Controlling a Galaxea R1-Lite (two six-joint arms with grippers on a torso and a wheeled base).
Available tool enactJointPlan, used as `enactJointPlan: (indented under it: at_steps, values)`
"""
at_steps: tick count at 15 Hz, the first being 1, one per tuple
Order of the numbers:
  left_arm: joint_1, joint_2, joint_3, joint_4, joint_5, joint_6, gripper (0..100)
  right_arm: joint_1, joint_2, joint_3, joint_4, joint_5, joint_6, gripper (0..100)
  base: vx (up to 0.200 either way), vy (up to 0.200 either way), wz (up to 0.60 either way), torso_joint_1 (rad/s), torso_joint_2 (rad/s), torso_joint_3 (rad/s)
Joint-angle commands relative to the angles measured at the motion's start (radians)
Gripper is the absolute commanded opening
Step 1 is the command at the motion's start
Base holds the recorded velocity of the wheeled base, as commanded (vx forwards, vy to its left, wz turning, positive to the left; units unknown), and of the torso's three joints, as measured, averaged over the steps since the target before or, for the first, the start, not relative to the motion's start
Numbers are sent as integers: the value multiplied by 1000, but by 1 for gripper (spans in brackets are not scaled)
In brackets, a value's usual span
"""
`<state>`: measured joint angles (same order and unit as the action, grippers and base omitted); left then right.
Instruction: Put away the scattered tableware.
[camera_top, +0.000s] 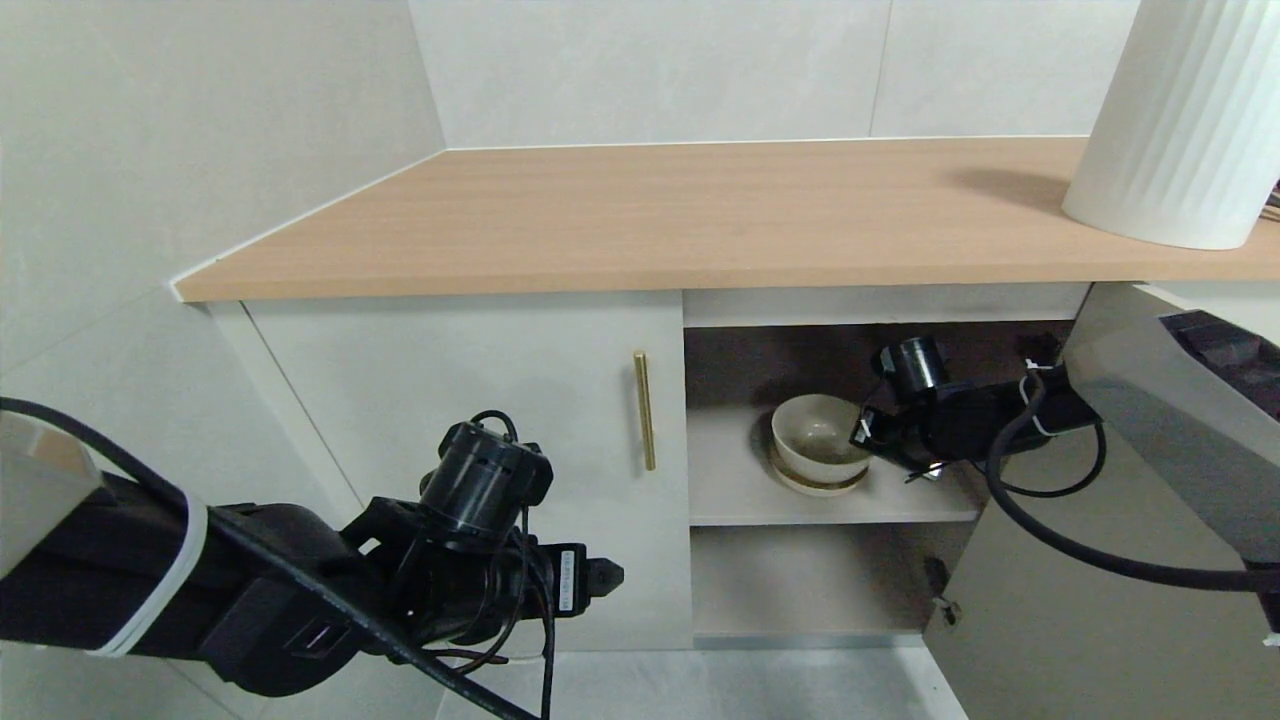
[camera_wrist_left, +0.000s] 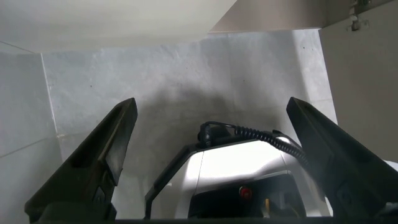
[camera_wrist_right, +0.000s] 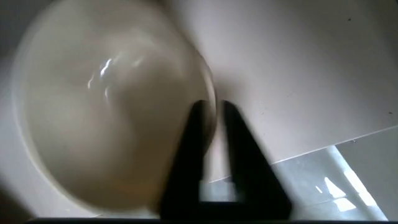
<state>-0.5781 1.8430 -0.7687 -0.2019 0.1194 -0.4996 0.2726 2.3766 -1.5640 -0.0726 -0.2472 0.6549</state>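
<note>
Low on the left, the left gripper (camera_top: 603, 577) hangs before the shut cabinet door (camera_top: 450, 370), its fingers (camera_wrist_left: 112, 143) spread wide with nothing between them. In the open compartment to the right, the beige bowl (camera_top: 815, 440) sits on the upper shelf (camera_top: 725, 480). The right gripper (camera_top: 860, 432) is opening to let go of the bowl's near rim.

Counted are one bowl (camera_top: 815, 440), one plate (camera_top: 812, 488), one white ribbed vessel (camera_top: 1180, 120) and one brass handle (camera_top: 645, 410); two cabinet doors are recorded, a closed door (camera_top: 450, 430) and an open door (camera_top: 1060, 640); two shelves are listed, upper shelf (camera_top: 730, 480) and lower shelf (camera_top: 800, 580)
</note>
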Motion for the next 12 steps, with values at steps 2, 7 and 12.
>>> enactJointPlan:
  at_steps: [2,7,12]
  values:
    - [1,-1,0,-1,0,-1,100,4,-4,6,0,0,0,100,0,0,0,0,0,0]
    - [7,-19,-4,-1,3,-1,100,13,-66,58,11,9,-6,100,0,0,0,0,0,0]
    - [50,-240,5,52,11,27,100,106,-441,355,42,134,-152,100,0,0,0,0,0,0]
